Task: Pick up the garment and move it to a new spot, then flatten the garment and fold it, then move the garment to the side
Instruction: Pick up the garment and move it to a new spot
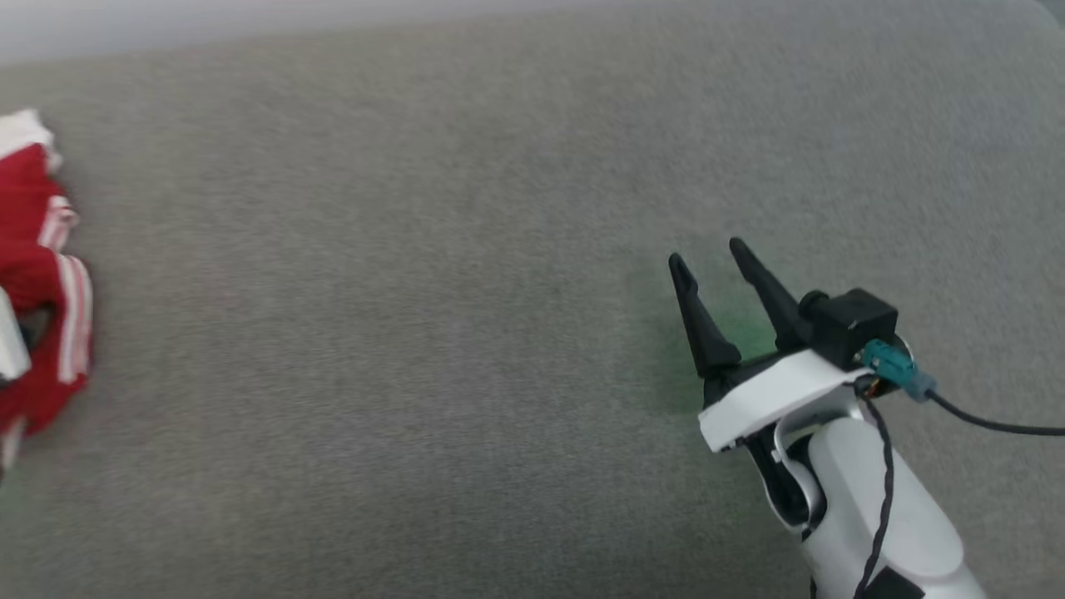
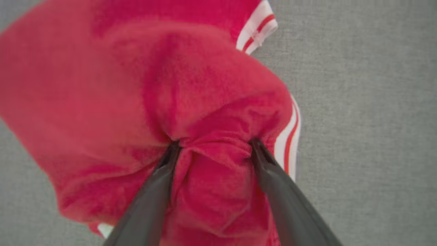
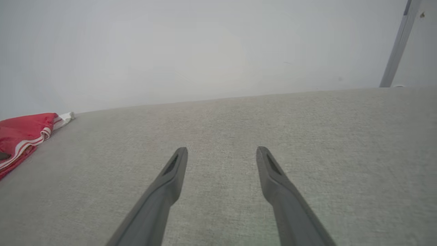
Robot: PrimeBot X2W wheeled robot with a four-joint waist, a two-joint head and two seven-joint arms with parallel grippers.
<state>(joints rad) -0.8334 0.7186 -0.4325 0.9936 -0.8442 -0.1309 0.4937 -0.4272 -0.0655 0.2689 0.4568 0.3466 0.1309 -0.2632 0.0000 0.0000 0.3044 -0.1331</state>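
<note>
The garment (image 2: 136,85), red soft fabric with red-and-white striped trim, lies crumpled on the grey fabric surface (image 1: 466,333). My left gripper (image 2: 214,142) stands open with both fingertips pressed into the cloth, and a bunched fold of red fabric sits between the spread fingers. In the head view the garment (image 1: 37,283) lies at the far left edge, cut off by the frame. My right gripper (image 1: 707,254) hovers open and empty over bare surface at the lower right, far from the shirt. Its wrist view has the garment (image 3: 20,131) at the left edge, well away from the right gripper (image 3: 221,150).
The grey surface stretches wide between the garment and the right arm. A pale wall (image 3: 205,51) rises behind its far edge, with a grey post (image 3: 397,44) at the upper right. A black cable (image 1: 990,423) trails from the right wrist.
</note>
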